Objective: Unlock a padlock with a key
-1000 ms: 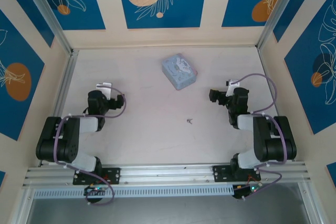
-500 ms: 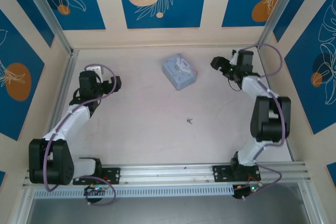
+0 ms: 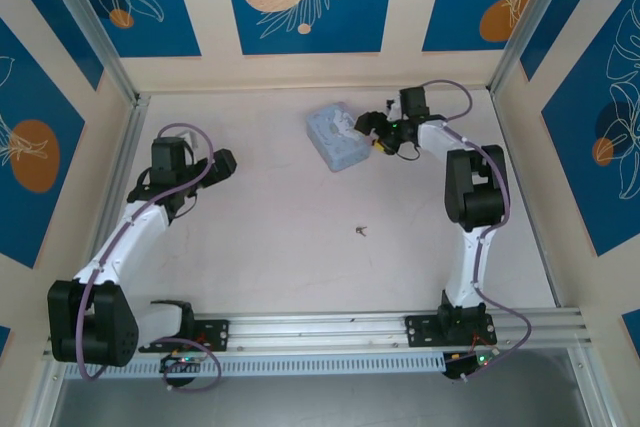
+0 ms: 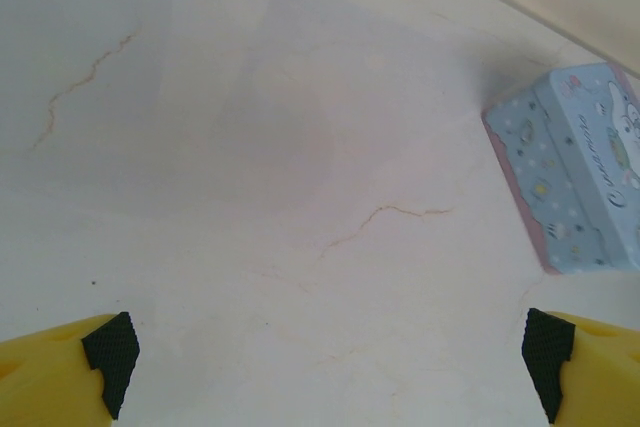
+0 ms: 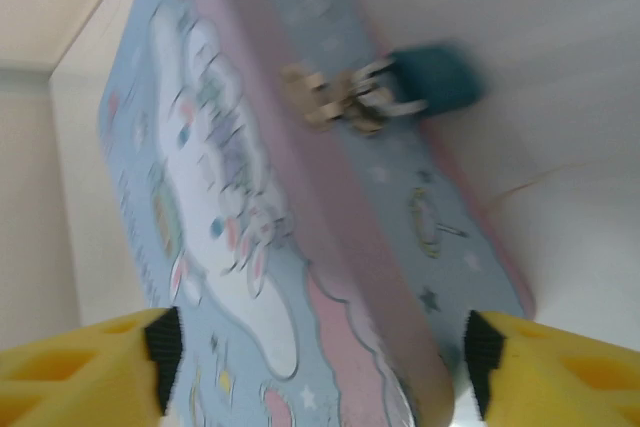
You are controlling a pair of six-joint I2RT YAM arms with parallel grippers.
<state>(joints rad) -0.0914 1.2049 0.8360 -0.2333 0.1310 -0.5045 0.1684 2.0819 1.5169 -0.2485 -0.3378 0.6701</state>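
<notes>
The padlock (image 5: 432,79), small and dark teal, hangs by its thin shackle from a brass latch (image 5: 335,99) on the side of the pale blue cartoon tin (image 5: 230,197). My right gripper (image 5: 325,362) is open and close over the tin, one yellow finger on each side of its near corner. From above, the right gripper (image 3: 372,133) sits at the right side of the tin (image 3: 335,139). The tiny grey key (image 3: 361,231) lies alone mid-table. My left gripper (image 3: 225,160) is open over bare table, well left of the tin (image 4: 590,162).
The table is walled at the back and both sides by panels with aluminium posts (image 3: 125,77). The back wall stands just behind the tin. The wide pale tabletop (image 3: 280,217) lies between the two arms.
The right arm has reached forward and swung left, bringing its gripper up to the tin's right side. The left arm has stretched out further. The key has not moved.
</notes>
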